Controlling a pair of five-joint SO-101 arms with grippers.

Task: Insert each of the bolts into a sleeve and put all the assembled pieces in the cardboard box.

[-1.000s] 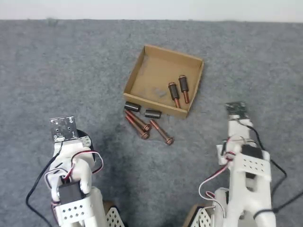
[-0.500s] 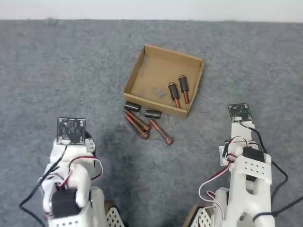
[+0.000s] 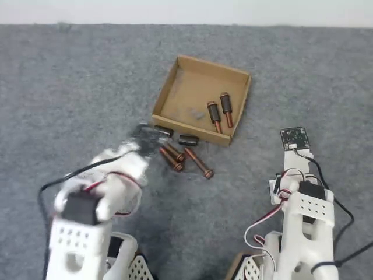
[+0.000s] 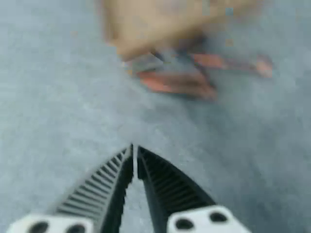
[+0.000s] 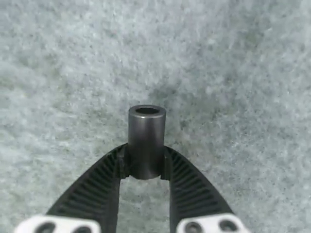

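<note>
In the high view I have the cardboard box [image 3: 185,93] out past the middle of the grey counter [image 3: 70,81]. Two assembled pieces [image 3: 214,115] lie side by side in its right half, close to the wall nearest the arms. Outside that wall lie two loose sleeves [image 3: 187,140]. One is just beside the wall, and the other is off to its left, at the tip of the left arm [image 3: 111,184]. Three loose bolts [image 3: 199,163] lie on the counter just on the near side of those sleeves: two side by side and touching, the third just to their right. The left arm is extended over the counter with its tip at that cluster. The right arm [image 3: 306,204] stands well apart, to the right of the box and the bolts.

In the left wrist view, the left fingers [image 4: 160,179] are clenched tip to tip with nothing between them, above bare counter. Ahead of them I see the copper bolts and, beyond those, the tan box.

In the right wrist view, the right fingers [image 5: 104,179] are grasping a dark sleeve [image 5: 146,133], pinched from both sides at one end. It sticks out past the fingertips in line with them, with the open bore at its far end. Whether it touches the counter I cannot tell.
</note>
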